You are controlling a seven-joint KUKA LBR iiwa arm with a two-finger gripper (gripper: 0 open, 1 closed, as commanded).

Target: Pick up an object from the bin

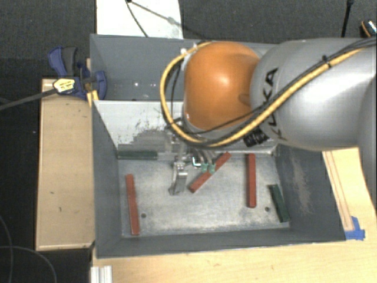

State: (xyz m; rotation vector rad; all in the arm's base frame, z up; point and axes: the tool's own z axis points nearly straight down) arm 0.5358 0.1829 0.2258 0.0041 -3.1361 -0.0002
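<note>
Progress is at the approach stage: the gripper (185, 171) sits low at the centre of the bin (112, 135), just beside the slanted red bar (207, 174). Nothing is lifted, and the claw's opening cannot be told. Grasp and lift appear outstanding. Count: three red bars, including the left red bar (132, 205) and the right red bar (251, 180); two green bars, the rear green bar (136, 154) and the front green bar (277, 203).

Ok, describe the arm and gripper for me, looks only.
The arm is a thick, rounded silver-grey tube with black KUKA lettering. Its wrist carries a smooth orange dome cover. A yellow cable, paired with a black one, runs along the arm and loops round the cover. The gripper below is bare grey metal, small and angular.
</note>
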